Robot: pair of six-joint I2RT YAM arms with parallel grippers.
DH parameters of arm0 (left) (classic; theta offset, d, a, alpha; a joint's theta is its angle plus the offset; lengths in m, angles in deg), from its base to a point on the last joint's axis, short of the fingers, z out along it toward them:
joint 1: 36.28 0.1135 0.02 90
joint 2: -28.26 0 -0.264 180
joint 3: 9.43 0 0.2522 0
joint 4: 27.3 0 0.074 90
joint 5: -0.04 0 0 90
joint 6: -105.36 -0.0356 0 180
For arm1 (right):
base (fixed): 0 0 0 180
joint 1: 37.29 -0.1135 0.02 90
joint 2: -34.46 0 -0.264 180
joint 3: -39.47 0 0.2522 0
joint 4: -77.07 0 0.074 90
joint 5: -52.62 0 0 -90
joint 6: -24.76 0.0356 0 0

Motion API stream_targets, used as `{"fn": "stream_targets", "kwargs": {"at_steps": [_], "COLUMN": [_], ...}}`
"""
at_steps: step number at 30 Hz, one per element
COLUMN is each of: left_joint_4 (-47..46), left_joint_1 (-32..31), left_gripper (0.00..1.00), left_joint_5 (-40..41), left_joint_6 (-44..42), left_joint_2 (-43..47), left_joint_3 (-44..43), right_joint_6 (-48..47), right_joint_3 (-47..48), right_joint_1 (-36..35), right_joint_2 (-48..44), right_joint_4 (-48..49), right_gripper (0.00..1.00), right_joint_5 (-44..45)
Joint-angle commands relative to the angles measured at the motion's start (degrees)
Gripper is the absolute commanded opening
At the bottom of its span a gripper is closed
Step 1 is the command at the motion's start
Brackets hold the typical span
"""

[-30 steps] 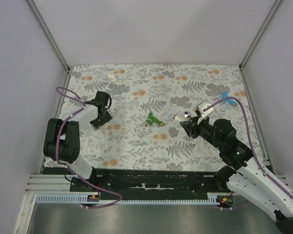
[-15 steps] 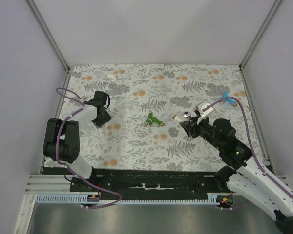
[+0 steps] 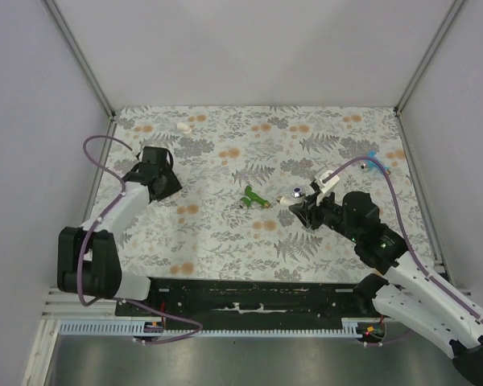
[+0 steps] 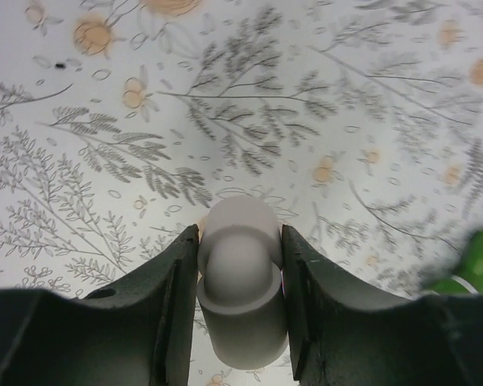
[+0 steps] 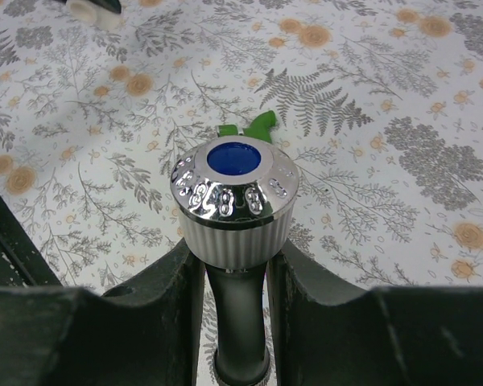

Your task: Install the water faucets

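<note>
While stretched forward from the near-left base, forearm slanting up toward the far left part of the floral cloth [image 3: 225,233], pinched a stubby white elbow fitting [image 4: 240,281] in the left gripper [image 4: 240,241]. Pressed both black fingers [image 4: 173,314] flat against its sides, with the rounded bend facing the wrist camera and the wider collar sitting deeper between the fingers. Held it raised off the cloth.

Folded at the elbow on the right side, forearm running up and leftward toward mid-table. Clamped the white faucet [image 5: 235,181] in the right gripper [image 5: 235,261], fingers closed on the ribbed white body beneath a chrome cap with a blue centre. Pointed that cap upward, with the white pipe end toward the green faucet [image 3: 253,197] lying on the cloth at the middle, near but apart. Noted the blue faucet [image 3: 373,157] by the far right edge, well apart from both grippers, and a second white fitting [image 3: 183,126] near the far left corner.
</note>
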State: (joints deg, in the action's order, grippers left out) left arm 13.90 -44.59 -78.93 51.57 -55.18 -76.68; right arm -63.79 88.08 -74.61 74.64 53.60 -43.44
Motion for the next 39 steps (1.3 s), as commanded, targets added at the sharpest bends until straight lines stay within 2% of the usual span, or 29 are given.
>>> {"fn": "stream_targets", "kwargs": {"at_steps": [1, 4, 7, 9, 11, 14, 17, 20, 26, 34, 36, 39], "left_joint_4": [-7.13, -9.24, -13.01, -16.70, -21.52, -29.61, -38.23, -46.40, -59.76, -87.18, -90.36, -89.06], "left_joint_1": [0.23, 0.23, 0.14, 0.23, 0.23, 0.23, 0.14, -0.12, -1.52, -2.67, -3.37, -4.69], "left_gripper": [0.11, 0.08, 0.08, 0.03, 0.02, 0.02, 0.02, 0.02, 0.02, 0.02, 0.02, 0.02], "left_joint_5": [-10.39, -18.91, -28.49, -34.73, -43.41, -54.67, -64.26, -69.81, -71.41, -68.34, -67.54, -66.05], "left_joint_6": [-8.78, -11.23, -11.95, -11.51, -10.55, -7.04, -1.59, 3.42, 14.58, 39.53, 42.53, 43.16], "left_joint_2": [9.42, 13.73, 17.51, 19.18, 19.89, 19.11, 17.88, 18.05, 21.65, 23.15, 23.41, 24.72], "left_joint_3": [1.02, 1.02, 1.55, 2.16, 3.22, 4.10, 5.59, 6.73, 8.76, 14.38, 15.08, 15.79], "right_joint_6": [-0.93, 0.29, 2.06, 1.54, 1.80, 2.50, -0.74, -5.22, -11.91, -17.27, -18.24, -19.47], "right_joint_3": [2.77, 2.33, 3.81, 4.61, 4.00, 3.03, 4.60, 6.10, 7.86, 12.07, 13.31, 15.50], "right_joint_1": [-0.21, -0.12, -0.21, -0.21, -0.12, -0.21, -0.03, -0.12, -0.12, -0.12, -0.12, -0.12], "right_joint_2": [2.44, 4.19, 6.13, 7.45, 8.50, 10.17, 11.67, 12.64, 12.38, 12.90, 12.99, 13.69], "right_joint_4": [8.47, 13.75, 14.81, 15.25, 19.88, 27.36, 28.17, 28.70, 31.07, 33.97, 33.97, 33.89], "right_gripper": [0.00, 0.02, 0.00, 0.00, 0.00, 0.00, 0.00, 0.00, 0.00, 0.00, 0.00, 0.00], "right_joint_5": [-7.37, -8.70, -8.87, -11.23, -13.61, -14.76, -17.04, -19.76, -27.06, -34.45, -36.11, -38.66]}}
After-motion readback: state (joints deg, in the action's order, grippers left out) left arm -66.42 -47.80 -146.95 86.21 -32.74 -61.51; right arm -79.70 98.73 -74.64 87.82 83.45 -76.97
